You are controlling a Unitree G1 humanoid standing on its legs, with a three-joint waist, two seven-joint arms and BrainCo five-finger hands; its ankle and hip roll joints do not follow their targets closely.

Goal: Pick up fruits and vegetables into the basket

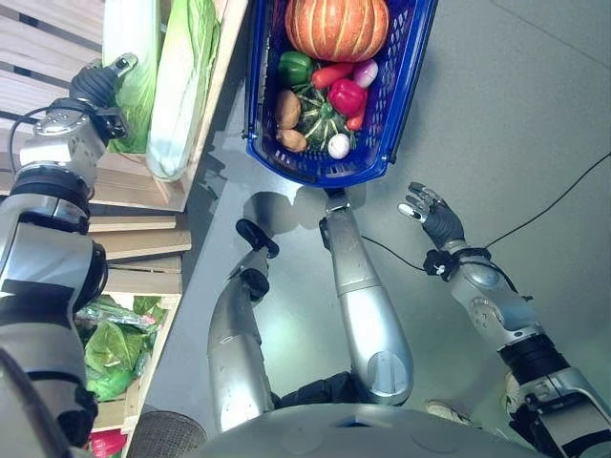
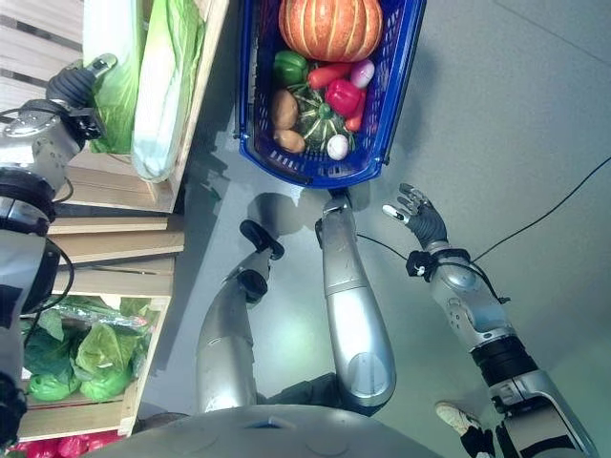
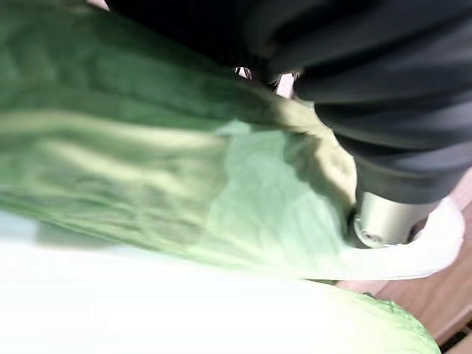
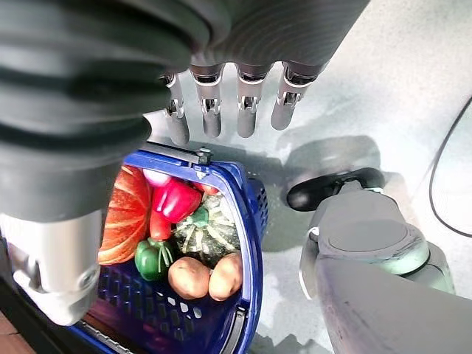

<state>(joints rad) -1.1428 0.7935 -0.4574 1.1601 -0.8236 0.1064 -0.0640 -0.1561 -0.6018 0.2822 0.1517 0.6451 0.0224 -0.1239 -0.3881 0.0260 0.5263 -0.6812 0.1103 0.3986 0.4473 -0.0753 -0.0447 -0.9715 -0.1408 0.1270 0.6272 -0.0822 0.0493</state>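
On the crate, left robot hand (image 1: 105, 81) meets cabbage (image 1: 134, 57) — grip unclear; right robot hand (image 1: 430, 212) spread, empty.

Bright daylight, blurred left-wrist close-up

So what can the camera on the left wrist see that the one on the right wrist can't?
Left wrist view: pale green leafy cabbage right against the left hand, whose fingers are hidden.

Right wrist view: the right hand with straight fingers above the blue plastic basket, which holds an orange pumpkin, a red pepper and brown potatoes.

Shared: each shows its own hand's dark ribbed cover.
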